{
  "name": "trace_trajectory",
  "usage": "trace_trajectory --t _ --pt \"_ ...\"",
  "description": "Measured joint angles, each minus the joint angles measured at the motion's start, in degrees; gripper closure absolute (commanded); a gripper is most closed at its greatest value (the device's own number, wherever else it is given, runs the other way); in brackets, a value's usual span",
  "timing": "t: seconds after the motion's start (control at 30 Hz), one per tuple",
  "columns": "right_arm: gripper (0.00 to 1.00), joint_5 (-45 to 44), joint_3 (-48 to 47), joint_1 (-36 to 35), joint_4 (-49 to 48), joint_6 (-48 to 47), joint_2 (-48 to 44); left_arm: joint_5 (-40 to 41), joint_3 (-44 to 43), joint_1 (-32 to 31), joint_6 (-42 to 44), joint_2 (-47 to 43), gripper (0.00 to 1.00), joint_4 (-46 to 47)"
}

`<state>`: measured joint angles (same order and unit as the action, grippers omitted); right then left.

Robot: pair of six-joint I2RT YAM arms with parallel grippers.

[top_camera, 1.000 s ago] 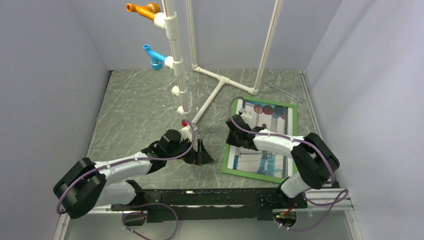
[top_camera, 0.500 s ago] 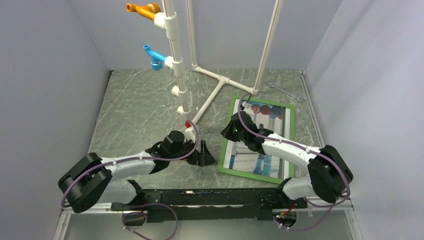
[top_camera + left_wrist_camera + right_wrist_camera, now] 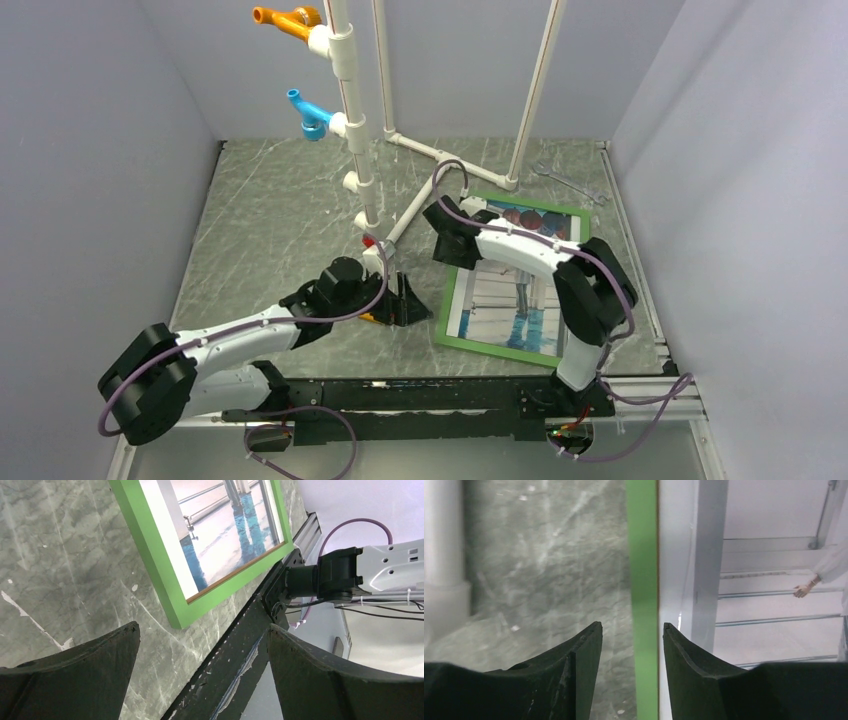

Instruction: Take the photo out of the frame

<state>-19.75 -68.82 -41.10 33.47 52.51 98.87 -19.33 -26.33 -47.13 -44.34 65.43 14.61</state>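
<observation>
The green frame (image 3: 495, 350) lies flat on the right side of the table, with the photo (image 3: 510, 300) still inside it. My right gripper (image 3: 455, 243) is over the upper part of the frame's left rail. In the right wrist view the right gripper (image 3: 631, 626) is open and straddles the green rail (image 3: 641, 555), with table showing between the left finger and the rail. My left gripper (image 3: 412, 305) hovers wide open just left of the frame's near-left corner (image 3: 175, 615). In the left wrist view nothing sits inside the left gripper (image 3: 203, 626), and the photo (image 3: 225, 535) shows beyond it.
A white pipe stand (image 3: 420, 190) with orange and blue fittings rises just left of and behind the frame. A wrench (image 3: 565, 182) lies at the back right. The black mounting rail (image 3: 400, 395) runs along the near edge. Grey walls close in both sides.
My right gripper slid toward the back along the frame's left rail, then opened from shut. The frame turned slightly on the table. The left arm has barely moved.
</observation>
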Motion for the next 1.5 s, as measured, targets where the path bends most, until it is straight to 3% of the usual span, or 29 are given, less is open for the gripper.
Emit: trace_trajectory --t 0.23,0.67,0.7,0.77,1.07,1.5 --pt "0.6 -2.32 -3.5 -0.24 6.84 2.91 7.32 2.62 0.11 -0.04 1.55 -3.72 0.01 -4.35" --pt "0.71 -3.04 -8.41 -0.35 9.7 5.16 12.59 3.74 0.94 -0.07 2.73 -5.62 0.01 -6.08" --pt "0.76 -3.15 -8.55 -0.37 9.88 5.18 12.7 3.74 1.01 -0.07 2.73 -5.6 0.01 -6.14" --pt "1.0 -3.39 -8.61 -0.39 10.01 5.07 12.79 3.72 1.01 -0.07 2.78 -5.53 0.01 -6.05" --pt "1.0 -2.45 -4.24 -0.55 4.92 3.08 9.46 1.66 3.17 -0.07 0.39 -1.64 0.01 -1.36" --pt "1.0 2.58 8.74 -0.31 -3.26 -0.52 -9.38 -3.26 -2.12 -0.07 -1.95 12.79 0.03 6.19"
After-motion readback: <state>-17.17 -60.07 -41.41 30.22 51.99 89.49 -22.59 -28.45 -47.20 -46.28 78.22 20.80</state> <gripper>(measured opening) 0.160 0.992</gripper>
